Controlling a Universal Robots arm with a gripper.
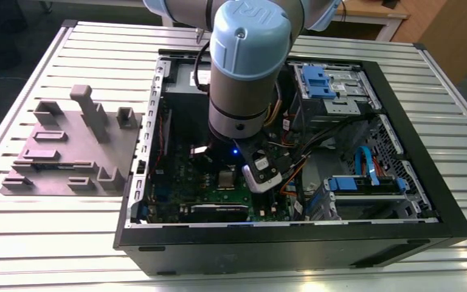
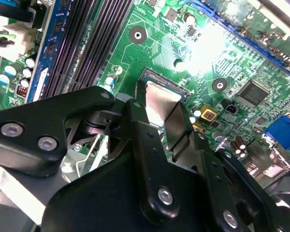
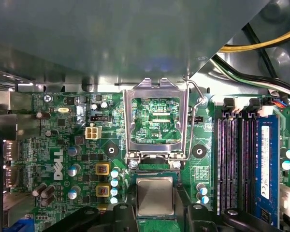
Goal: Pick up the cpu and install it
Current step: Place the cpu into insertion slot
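The cpu [image 3: 155,194], a small silvery square chip, sits between my black fingers directly over the dark socket on the green motherboard [image 3: 63,145]. My gripper [image 3: 155,205] is shut on it. In the second wrist view the cpu [image 2: 160,101] spans the gap between the two fingers [image 2: 139,128], its far edge at the socket's rim [image 2: 166,83]. The silver socket frame [image 3: 157,92] stands flipped open just beyond the socket, its lever [image 3: 199,96] raised. In the exterior view the cpu [image 1: 227,178] lies low inside the open computer case [image 1: 428,207] under my arm [image 1: 245,67].
Memory slots [image 3: 237,159] run beside the socket, and yellow and black cables [image 3: 261,48] cross nearby. Capacitors [image 3: 102,169] stand on the other side. A grey-mauve block with upright posts [image 1: 71,146] sits on the slatted table [image 1: 47,243] at the exterior view's left. Blue drive brackets [image 1: 323,82] line the case.
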